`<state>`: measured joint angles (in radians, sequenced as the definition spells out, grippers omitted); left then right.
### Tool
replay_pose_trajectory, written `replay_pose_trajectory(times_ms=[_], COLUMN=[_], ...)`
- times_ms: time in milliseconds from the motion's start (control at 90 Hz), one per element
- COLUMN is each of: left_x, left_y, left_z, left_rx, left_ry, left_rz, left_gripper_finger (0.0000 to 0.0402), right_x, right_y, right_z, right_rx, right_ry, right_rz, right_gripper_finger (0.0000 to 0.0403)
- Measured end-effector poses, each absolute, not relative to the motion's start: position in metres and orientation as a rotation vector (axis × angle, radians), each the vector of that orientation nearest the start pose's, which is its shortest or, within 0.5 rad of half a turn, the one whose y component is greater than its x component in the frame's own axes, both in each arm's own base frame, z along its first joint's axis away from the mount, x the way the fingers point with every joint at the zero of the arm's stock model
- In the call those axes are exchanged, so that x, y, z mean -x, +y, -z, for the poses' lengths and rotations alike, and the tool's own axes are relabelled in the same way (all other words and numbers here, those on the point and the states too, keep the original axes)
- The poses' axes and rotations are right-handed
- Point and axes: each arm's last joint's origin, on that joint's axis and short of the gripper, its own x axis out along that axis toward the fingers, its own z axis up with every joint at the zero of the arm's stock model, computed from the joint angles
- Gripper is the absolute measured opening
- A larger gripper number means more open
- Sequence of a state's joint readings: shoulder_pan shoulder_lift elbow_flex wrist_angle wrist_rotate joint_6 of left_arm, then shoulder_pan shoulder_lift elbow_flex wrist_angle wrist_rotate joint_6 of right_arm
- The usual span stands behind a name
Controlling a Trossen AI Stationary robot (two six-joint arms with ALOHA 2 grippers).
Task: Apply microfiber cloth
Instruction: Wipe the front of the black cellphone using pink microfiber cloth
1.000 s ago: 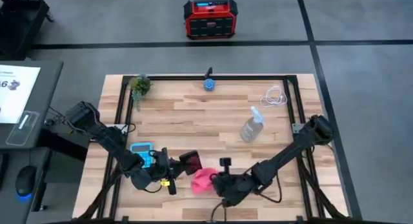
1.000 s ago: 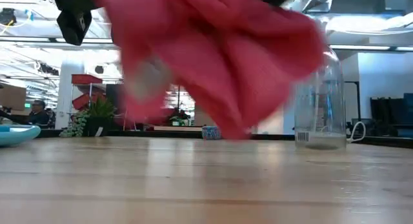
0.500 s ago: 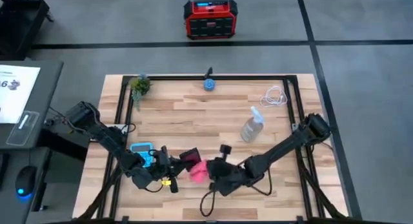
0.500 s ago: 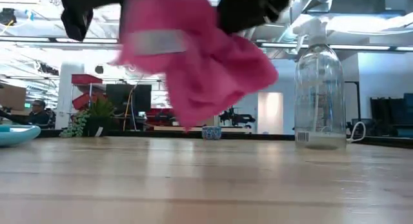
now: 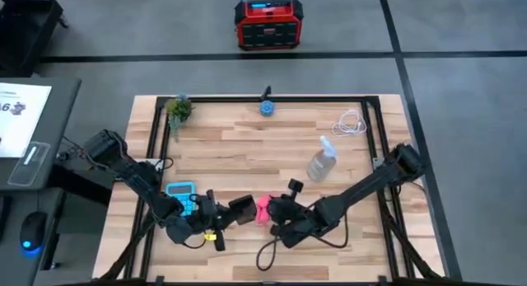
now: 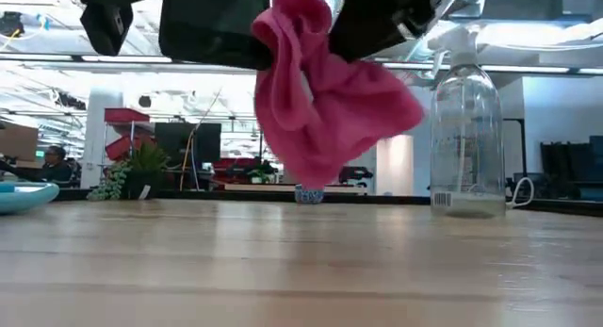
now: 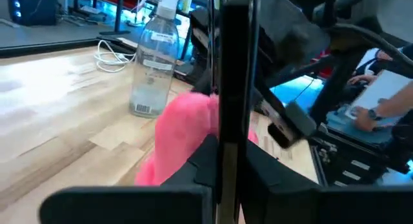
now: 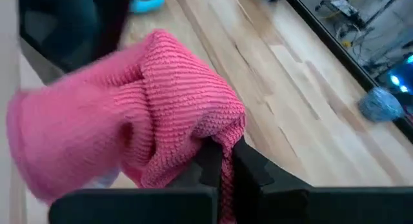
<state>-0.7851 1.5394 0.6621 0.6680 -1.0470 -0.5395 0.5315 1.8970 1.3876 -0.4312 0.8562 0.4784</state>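
Left end effector [image 7: 233, 153]: closed edge-on against a thin black phone [image 7: 235, 69], held upright.
Microfiber cloth [image 7: 184, 137]: bunched, pink, touching the phone at its 3 o'clock side.
Spray bottle [image 7: 153, 62]: clear, upright on the bench [image 7: 58, 114].
Cable [image 7: 113, 54]: white, coiled, beside the bottle.

Only a single digit "6" can be read, printed on the white sheet of paper [image 5: 18, 113] on the side desk; the label on the spray bottle [image 6: 466, 138] shows a barcode but no legible words.
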Motion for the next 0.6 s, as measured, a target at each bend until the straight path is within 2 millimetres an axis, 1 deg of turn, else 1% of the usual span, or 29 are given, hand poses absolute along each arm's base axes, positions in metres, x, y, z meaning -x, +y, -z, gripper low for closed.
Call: replay_pose_trajectory(times_ms=[67, 156, 256, 367, 467, 600], left_x=[-0.226, -0.226, -0.226, -0.226, -0.226, -0.226], left_y=[-0.191, -0.191, -0.19, -0.19, -0.19, -0.19], left_z=[-0.2, -0.2, -0.2, -0.199, -0.199, -0.199], left_rx=[0.37, 0.369, 0.37, 0.369, 0.369, 0.37], left_ry=[0.056, 0.057, 0.057, 0.057, 0.057, 0.056], left_rz=[-0.287, -0.289, -0.291, -0.291, -0.291, -0.292], left_gripper_finger=[0.0013, 0.0013, 0.0013, 0.0013, 0.0013, 0.0013], right_x=[-0.353, -0.35, -0.349, -0.354, -0.364, -0.378], right_y=[0.189, 0.199, 0.213, 0.222, 0.22, 0.206], right_z=[-0.221, -0.234, -0.253, -0.271, -0.282, -0.291], right_rx=[0.152, 0.15, 0.18, 0.223, 0.286, 0.368], right_ry=[0.612, 0.582, 0.511, 0.414, 0.338, 0.293], right_rz=[0.436, 0.419, 0.417, 0.395, 0.375, 0.409], right_gripper_finger=[0.0, 0.0, 0.0, 0.0, 0.0, 0.0])
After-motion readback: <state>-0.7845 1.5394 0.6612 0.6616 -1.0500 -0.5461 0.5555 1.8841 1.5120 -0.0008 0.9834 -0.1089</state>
